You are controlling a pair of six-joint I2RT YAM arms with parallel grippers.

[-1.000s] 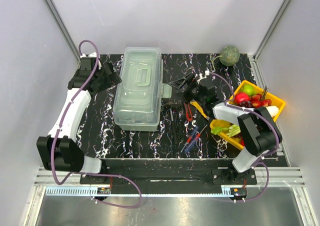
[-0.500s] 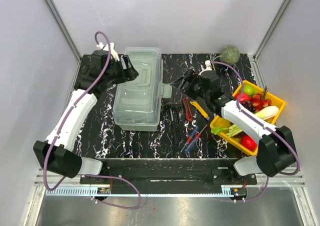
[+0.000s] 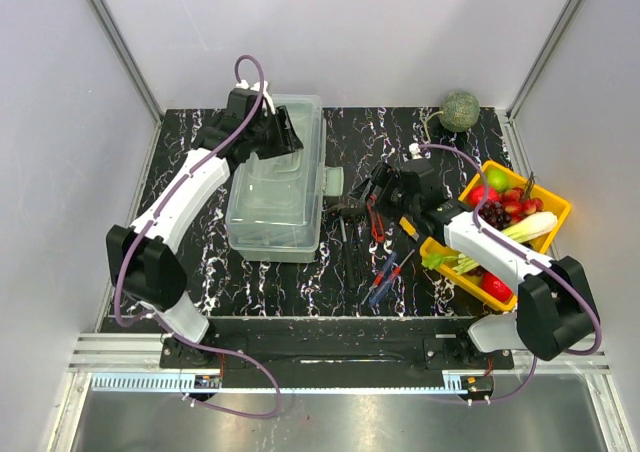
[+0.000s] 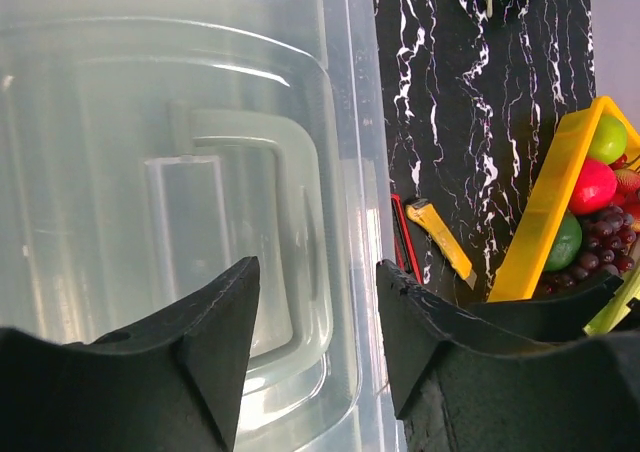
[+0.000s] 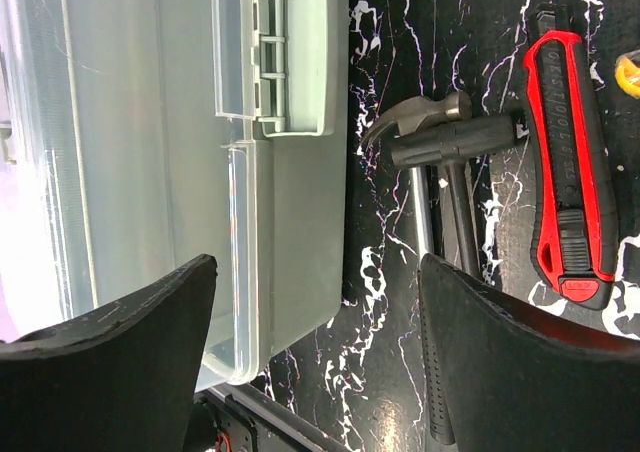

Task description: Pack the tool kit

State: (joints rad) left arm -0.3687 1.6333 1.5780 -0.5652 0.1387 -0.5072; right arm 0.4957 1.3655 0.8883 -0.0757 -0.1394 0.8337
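The tool kit's pale grey-green toolbox point(image 3: 272, 212) lies shut under its clear lid point(image 4: 150, 122). My left gripper point(image 3: 278, 137) hovers over the lid's far end, jaws point(image 4: 315, 272) apart, one on each side of the lid's right rim beside the moulded handle point(image 4: 240, 142), gripping nothing. The right gripper point(image 3: 368, 190) is open beside the box's latch point(image 5: 270, 62); between its fingers point(image 5: 315, 267) are the box wall point(image 5: 300, 222) and bare table. A black hammer point(image 5: 450, 142), a red and black tool point(image 5: 565, 162), a yellow knife point(image 4: 440, 252) and screwdrivers point(image 3: 385, 277) lie loose.
A yellow tray point(image 3: 445, 250) of fruit stands at the right edge, under the right arm. A green melon point(image 3: 460, 110) sits at the back right corner. Grey walls close in the black marbled table point(image 3: 200, 262).
My left arm has swung from the box's left side to above the lid's far end, its jaws narrowing. The right gripper has shifted a little away from the box's latch.
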